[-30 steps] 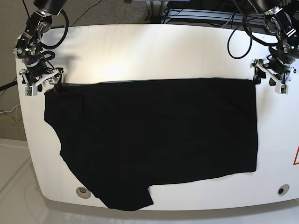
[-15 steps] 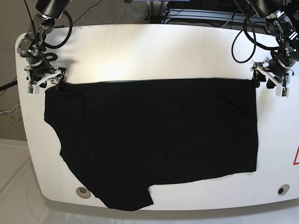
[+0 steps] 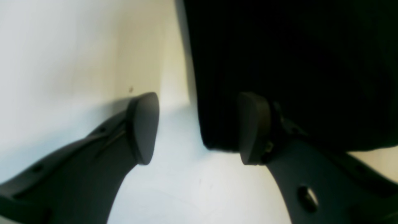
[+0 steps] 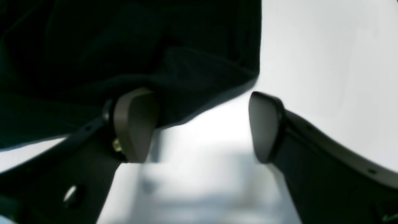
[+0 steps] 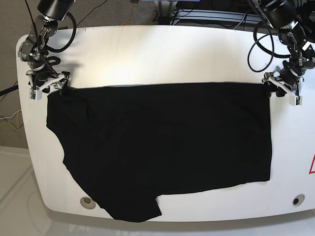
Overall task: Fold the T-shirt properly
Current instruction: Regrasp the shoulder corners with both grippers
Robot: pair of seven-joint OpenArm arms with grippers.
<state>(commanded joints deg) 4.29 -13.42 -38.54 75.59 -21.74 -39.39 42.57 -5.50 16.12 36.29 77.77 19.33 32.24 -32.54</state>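
The black T-shirt lies spread flat on the white table, its lower left part reaching the front edge. My left gripper is at the shirt's far right corner. In the left wrist view it is open, one finger over the T-shirt and the other over bare table, straddling the corner. My right gripper is at the far left corner. It is open too, with one finger over the T-shirt and the other beside the cloth. No print shows.
Two round holes sit near the table's front edge. A red mark is at the right edge. Cables and a metal frame lie behind the table.
Both grippers have shifted slightly at the shirt's far corners, the left one moving a little down and inward. The shirt lies as before.
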